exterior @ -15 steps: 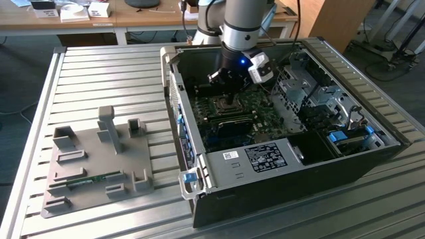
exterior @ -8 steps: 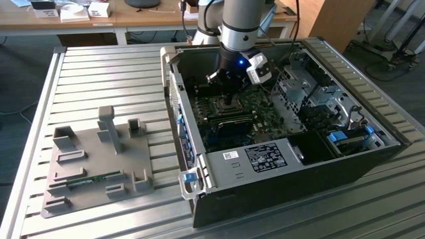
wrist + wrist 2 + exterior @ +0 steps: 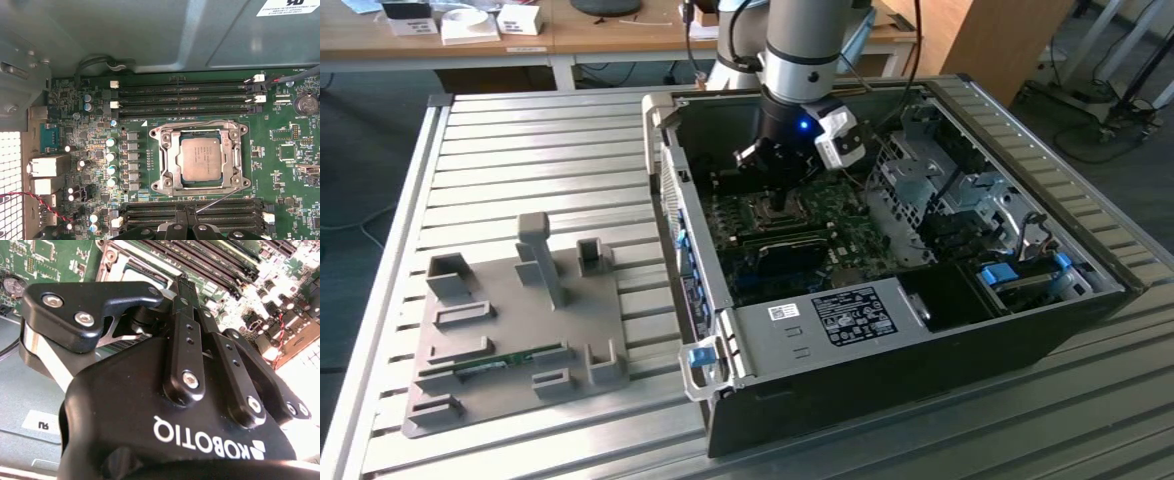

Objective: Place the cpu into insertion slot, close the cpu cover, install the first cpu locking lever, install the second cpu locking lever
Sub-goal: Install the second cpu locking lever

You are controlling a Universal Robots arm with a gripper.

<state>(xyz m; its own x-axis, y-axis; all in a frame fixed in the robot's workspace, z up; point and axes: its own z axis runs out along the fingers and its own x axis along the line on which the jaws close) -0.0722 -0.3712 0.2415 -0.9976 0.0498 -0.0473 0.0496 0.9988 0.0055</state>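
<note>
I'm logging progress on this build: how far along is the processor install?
In the first wrist view the cpu already sits in the insertion slot, and the cpu cover lies flat around it. A thin lever angles up from the board beside the socket, so it looks unlatched. The tool sits near that lever's end, low over the board in the exterior view. Locking the levers looks unfinished.

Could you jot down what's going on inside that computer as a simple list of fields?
Setting: open computer case on a slatted metal table
Gripper: low over the motherboard, above the socket
Cpu: seated in the insertion slot
Cpu cover: lying flat around the chip
Lever: thin wire rod angled beside the socket
Side jig: grey holder with a memory stick
</note>
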